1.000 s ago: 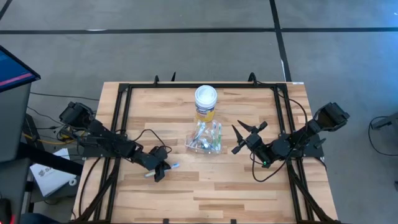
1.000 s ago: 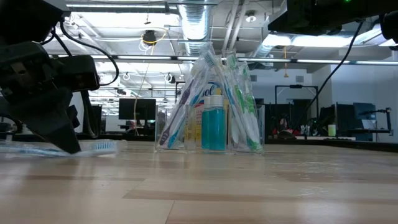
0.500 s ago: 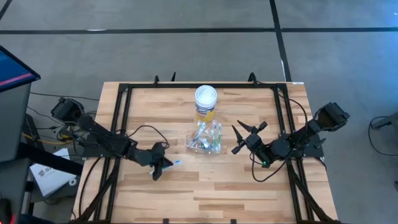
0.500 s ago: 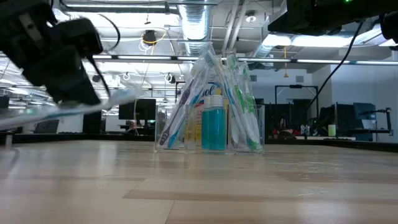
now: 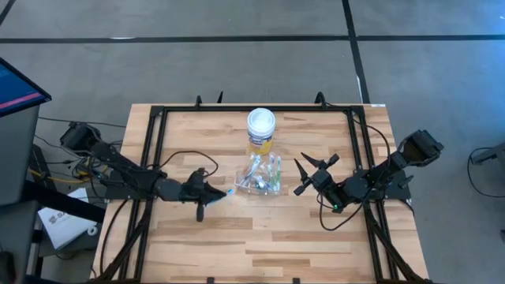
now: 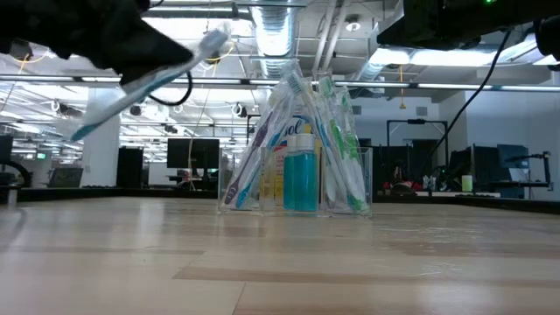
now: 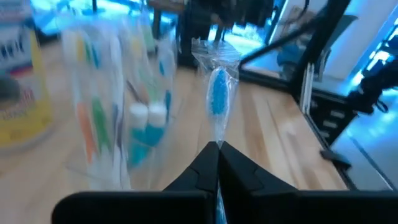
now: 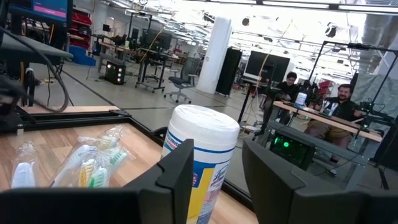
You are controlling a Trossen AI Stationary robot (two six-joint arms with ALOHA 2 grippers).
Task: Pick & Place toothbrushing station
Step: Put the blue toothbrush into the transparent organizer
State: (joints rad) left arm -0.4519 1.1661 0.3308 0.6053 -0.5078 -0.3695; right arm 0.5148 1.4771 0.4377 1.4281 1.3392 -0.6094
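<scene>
Left gripper (image 5: 207, 193) is pinched tight on a slim blue-white toothbrush in clear wrap (image 5: 222, 194); my left wrist view shows the two dark fingers (image 7: 205, 167) meeting on its shaft with the blue bristle head (image 7: 218, 93) sticking out ahead. From above I see it just beside the small clear plastic cup (image 5: 262, 175), on that cup's left, brush head aimed at it but not touching. Low view has the toothbrush (image 6: 149, 83) lifted clear off the light wooden table (image 6: 280, 262), tilted, white end up toward the cup (image 6: 297, 179).

Cup stands upright mid-table, stuffed with blue-white and green-white toothbrushes (image 6: 337, 144) leaning together at the top, and two small teal bottles (image 6: 301, 175) upright in the middle. I can make out only one bottle clearly in the low view; left wrist view is blurred, shows the cup (image 7: 118, 106) with teal and white bits inside.

Large yellow jar with white lid (image 5: 261, 130) sits right behind the cup, at the far side of the table, nearly touching it from above.

Right gripper (image 5: 316, 173) waits to the right of the cup, near but apart, fingers part open, nothing in them. Right wrist view looks past its fingers (image 8: 180, 174) at the jar (image 8: 198, 158) and the bagged brushes (image 8: 93, 158). Two people sit at a desk (image 8: 323, 112) far back in the room.
</scene>
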